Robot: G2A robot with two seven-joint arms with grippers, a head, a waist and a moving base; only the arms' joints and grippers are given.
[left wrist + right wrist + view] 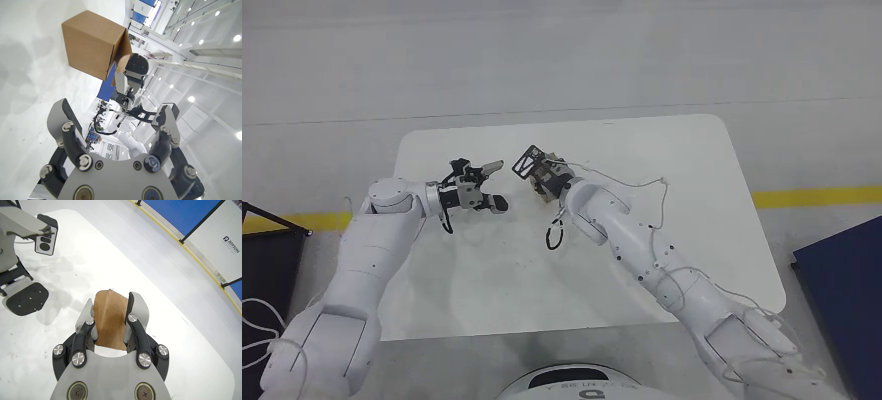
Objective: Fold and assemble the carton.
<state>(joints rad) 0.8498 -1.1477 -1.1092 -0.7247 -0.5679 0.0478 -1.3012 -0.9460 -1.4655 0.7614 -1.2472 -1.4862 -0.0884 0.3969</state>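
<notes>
A small brown carton [90, 43] is held above the white table [692, 180], closed on the sides facing my left wrist, with one flap sticking out at its end. My right gripper [111, 311] is about half open around that flap [110, 321], one finger at each side edge of the cardboard. In the top view the carton [543, 188] sits at the tip of the right arm, near the table's middle back. My left gripper [117, 115] stands open a short way from the carton with nothing between its fingers. From above, the left gripper [494, 186] points at the carton from the left.
The table surface [170, 313] around both arms is bare white. A yellow floor line [817, 196] runs past the table's right side, and a dark blue panel [847, 300] stands by the right edge. A loose cable [637, 186] hangs along the right arm.
</notes>
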